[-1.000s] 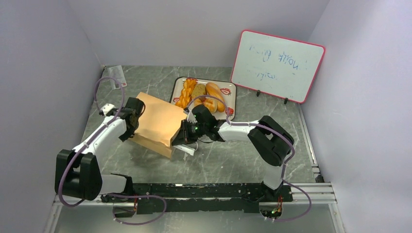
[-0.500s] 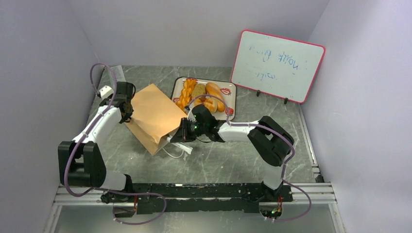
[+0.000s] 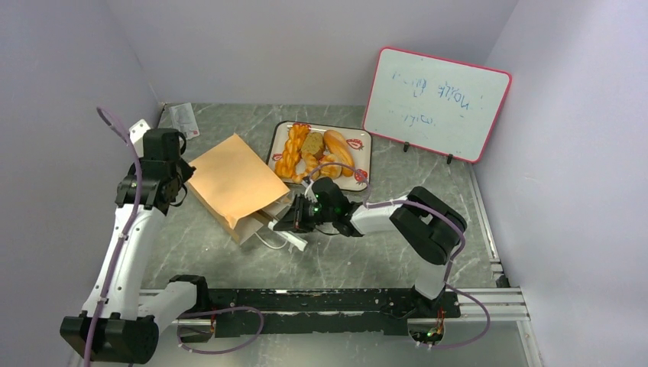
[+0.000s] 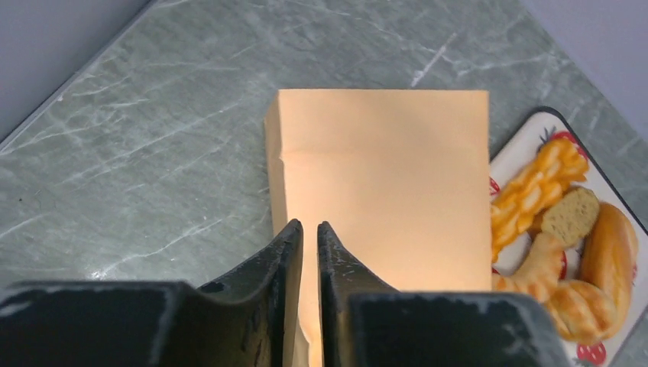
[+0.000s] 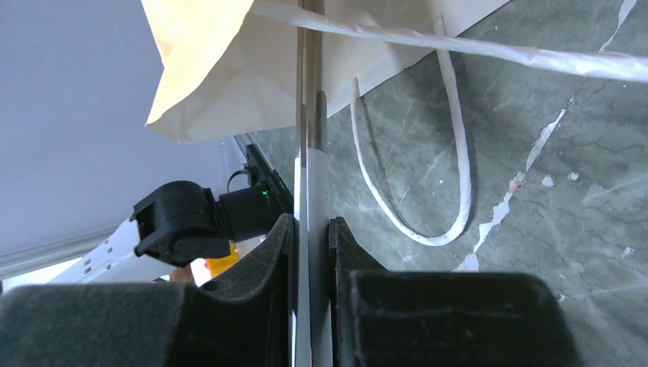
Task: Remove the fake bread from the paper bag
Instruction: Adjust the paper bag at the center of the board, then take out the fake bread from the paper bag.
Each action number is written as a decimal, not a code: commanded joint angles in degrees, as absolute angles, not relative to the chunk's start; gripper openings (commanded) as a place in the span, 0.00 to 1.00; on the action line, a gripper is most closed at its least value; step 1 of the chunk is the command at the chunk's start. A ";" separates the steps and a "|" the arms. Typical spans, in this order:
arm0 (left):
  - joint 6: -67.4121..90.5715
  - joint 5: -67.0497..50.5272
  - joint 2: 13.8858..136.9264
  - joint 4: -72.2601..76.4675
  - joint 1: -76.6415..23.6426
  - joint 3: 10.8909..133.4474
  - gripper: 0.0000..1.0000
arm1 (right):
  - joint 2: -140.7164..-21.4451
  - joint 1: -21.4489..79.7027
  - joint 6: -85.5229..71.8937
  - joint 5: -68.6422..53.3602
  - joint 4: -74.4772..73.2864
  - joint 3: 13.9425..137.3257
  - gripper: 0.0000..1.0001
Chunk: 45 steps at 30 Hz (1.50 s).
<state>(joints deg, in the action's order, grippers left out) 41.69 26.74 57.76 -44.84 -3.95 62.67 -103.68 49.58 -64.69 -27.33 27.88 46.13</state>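
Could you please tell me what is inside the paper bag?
Only the tongs held by the right gripper show, reaching into the mouth of the paper bag; its walls hide anything deeper inside.

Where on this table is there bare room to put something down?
Bare marble lies between the tan kraft-paper bag, the right arm and the near rail; more right of the white strawberry-print tray, in front of the pink-framed whiteboard. Crowded: the bag's mouth, where the right gripper holds slim silver tongs.
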 commanded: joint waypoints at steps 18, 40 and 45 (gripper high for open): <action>28.92 18.75 61.30 -52.58 -5.62 72.79 0.07 | -106.55 54.97 -73.22 -19.35 46.72 42.94 0.00; 24.14 23.95 66.84 -58.64 -24.15 69.51 0.35 | -124.47 56.63 -94.86 -20.81 80.02 42.00 0.27; 23.67 23.83 67.05 -57.62 -24.60 68.79 0.35 | -125.80 56.59 -94.81 -20.96 80.40 43.15 0.32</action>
